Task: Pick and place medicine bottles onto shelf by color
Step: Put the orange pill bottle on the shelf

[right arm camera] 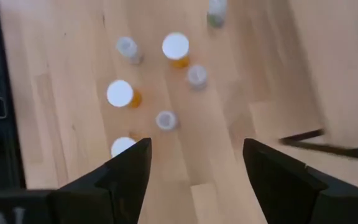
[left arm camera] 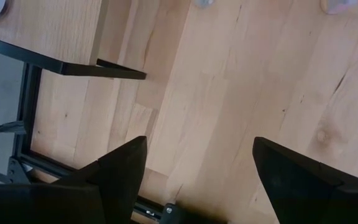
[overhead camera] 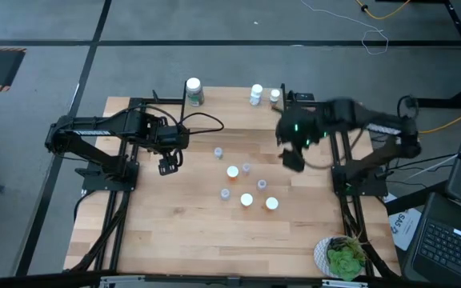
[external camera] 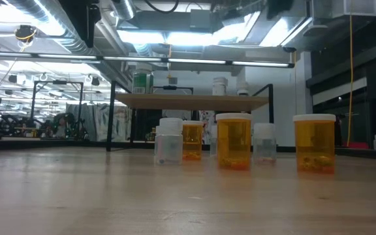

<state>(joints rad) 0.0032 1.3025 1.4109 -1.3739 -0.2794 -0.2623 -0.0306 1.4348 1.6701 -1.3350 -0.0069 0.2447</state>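
Orange bottles [right arm camera: 122, 94] stand beyond the right gripper's [right arm camera: 194, 165] parted, empty jaws

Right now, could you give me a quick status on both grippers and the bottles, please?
Left gripper open, empty, parked at left. Right gripper open, empty, above table right of the bottles. Three bottles on shelf. Path clear.

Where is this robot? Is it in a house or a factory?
Probably a robotics lab or workshop, not a house. The low view shows bare pipes and ducts on the ceiling with strip lights. From above you see a laptop and loose cables on a grey floor beside the table.
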